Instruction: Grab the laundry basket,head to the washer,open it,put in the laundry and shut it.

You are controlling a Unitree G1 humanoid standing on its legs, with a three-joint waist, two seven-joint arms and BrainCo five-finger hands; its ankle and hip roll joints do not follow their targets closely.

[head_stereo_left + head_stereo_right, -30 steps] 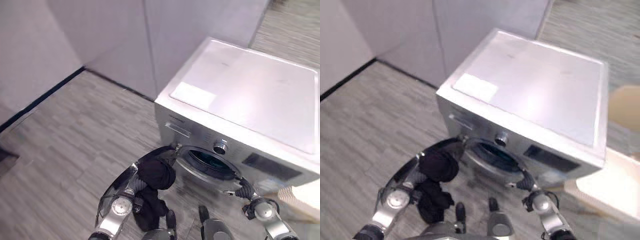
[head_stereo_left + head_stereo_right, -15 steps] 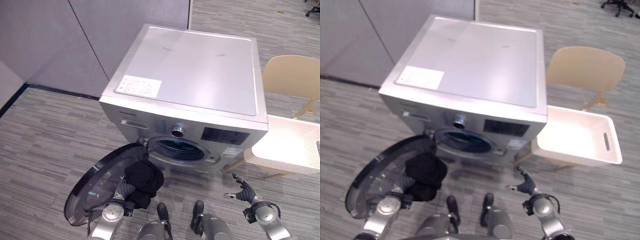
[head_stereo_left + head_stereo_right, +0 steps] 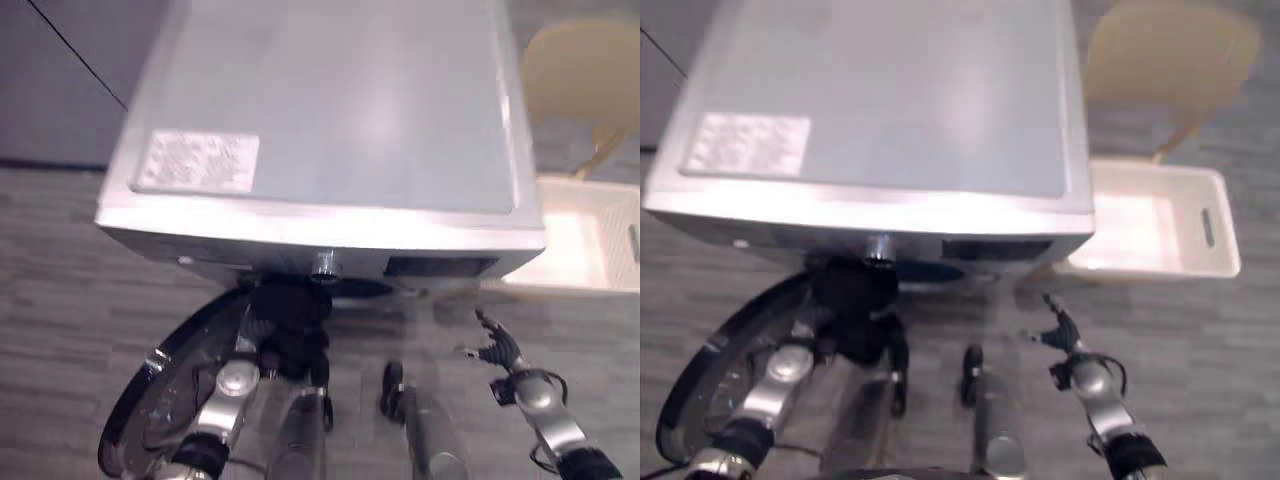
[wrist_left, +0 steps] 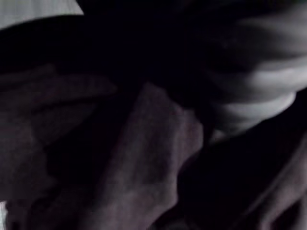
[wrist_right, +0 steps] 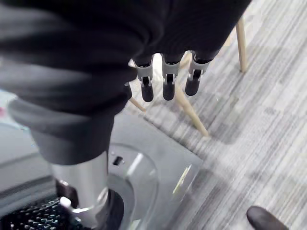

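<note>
Floor (image 3: 60, 260): grey striped planks.
Washer (image 3: 330, 130): door (image 3: 160, 390) open.
Basket (image 3: 1160, 225): beside washer.
Left hand (image 3: 262, 330): fingers buried in dark laundry (image 3: 290, 310), holding it.
Right hand (image 3: 497, 350): fingers loose, empty.

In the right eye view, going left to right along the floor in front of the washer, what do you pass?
Open washer door → black laundry bunched at the left hand → right hand → white laundry basket.
</note>
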